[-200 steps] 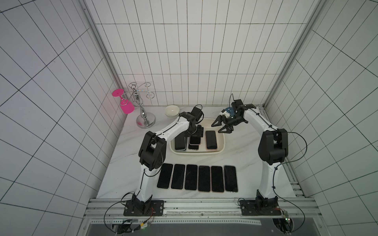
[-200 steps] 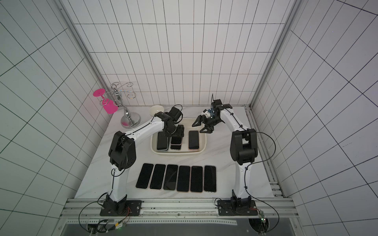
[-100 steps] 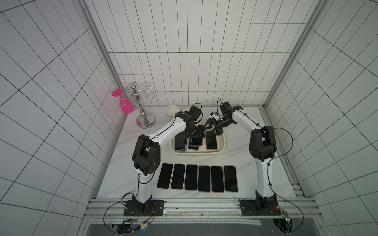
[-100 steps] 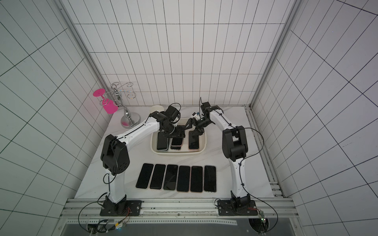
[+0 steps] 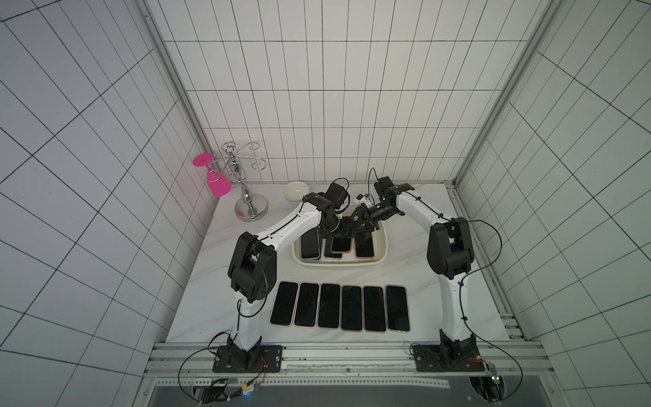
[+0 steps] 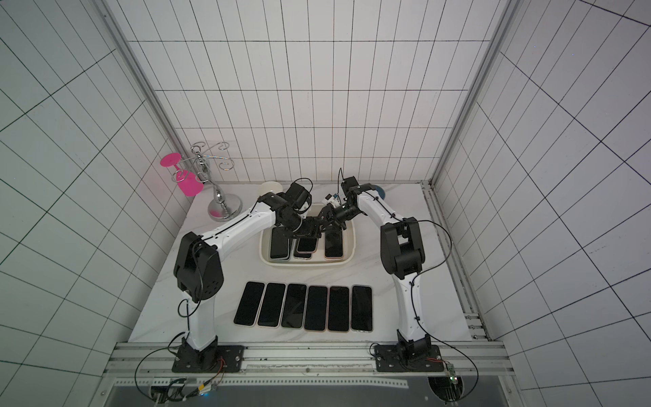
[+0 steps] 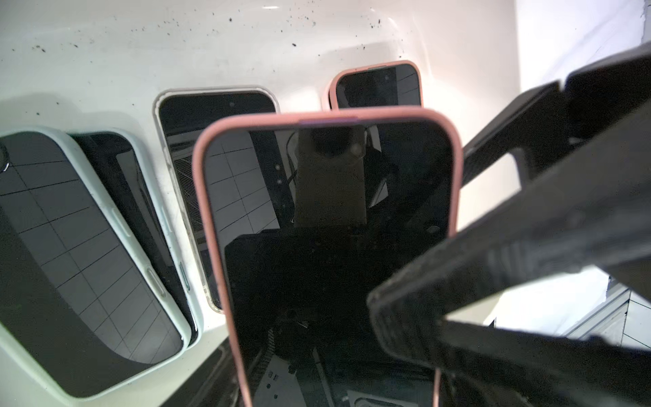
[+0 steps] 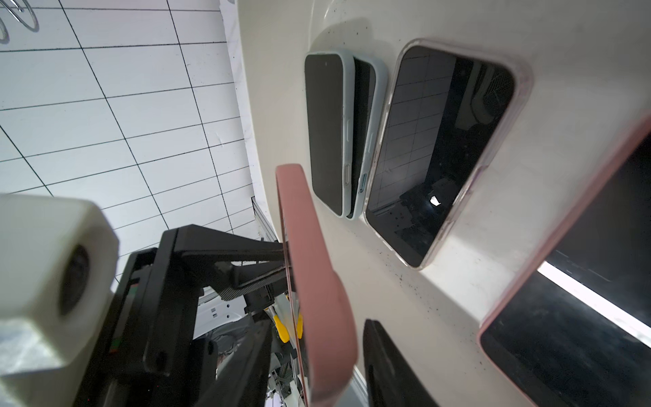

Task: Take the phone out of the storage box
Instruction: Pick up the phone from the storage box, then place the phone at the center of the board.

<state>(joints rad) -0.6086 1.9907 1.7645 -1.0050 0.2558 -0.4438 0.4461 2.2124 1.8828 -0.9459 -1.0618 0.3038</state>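
Note:
The cream storage box [image 5: 338, 265] [image 6: 306, 265] holds several dark-screened phones. Over its far end my left gripper [image 5: 342, 229] [image 6: 310, 229] is shut across a pink-cased phone [image 5: 341, 244] [image 7: 327, 211] and holds it tilted above the others. My right gripper [image 5: 360, 220] [image 8: 317, 327] comes in from the right and stands open astride that phone's [image 8: 310, 267] edge. A gap shows on each side between the phone and the black fingers [image 8: 384, 366]. Those fingers [image 7: 493, 267] also cross the left wrist view.
In the box lie two mint-cased phones [image 7: 88, 264], a clear-cased one [image 7: 183, 141] and another pink one [image 7: 378, 86]. Several phones [image 5: 340, 307] lie in a row near the front. A white bowl [image 5: 295, 190], a blue bowl [image 6: 380, 192] and a chrome rack [image 5: 246, 197] with a pink glass [image 5: 218, 183] stand at the back.
My right arm swung left from beyond the box to the raised phone, and its jaws narrowed round it. The left arm stayed over the box with the phone.

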